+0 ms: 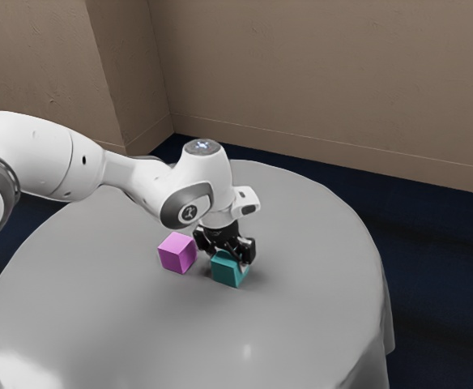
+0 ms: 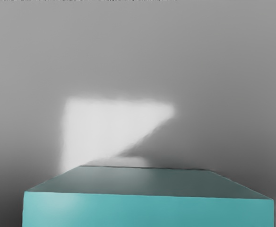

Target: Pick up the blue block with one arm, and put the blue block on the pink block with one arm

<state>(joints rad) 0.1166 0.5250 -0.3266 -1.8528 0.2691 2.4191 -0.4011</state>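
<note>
Blue block [image 1: 229, 271]: teal-blue cube, smooth matte faces, crisp edges. Resting on table [image 1: 301, 324], just beside pink block [image 1: 176, 252], on the exterior view's right of it, with a narrow gap between. Turned slightly askew to the pink block.

Pink block: magenta cube, same plain finish, flat on the table, top bare.

Gripper [image 1: 230, 250]: black, lowered directly over the blue block, down at its top face. Open or closed: cannot tell; hold on the block likewise unreadable.

Wrist view: blue block [image 2: 147, 203] close under the hand, top face darker, front face bright turquoise. Beyond it, grey table [image 2: 128, 56] with a pale angular light patch [image 2: 109, 130].

Table: round, grey, smooth, faint sheen, draped rim.

Arm [image 1: 99, 174]: white glossy shells, grey joints, passing behind the pink block.
</note>
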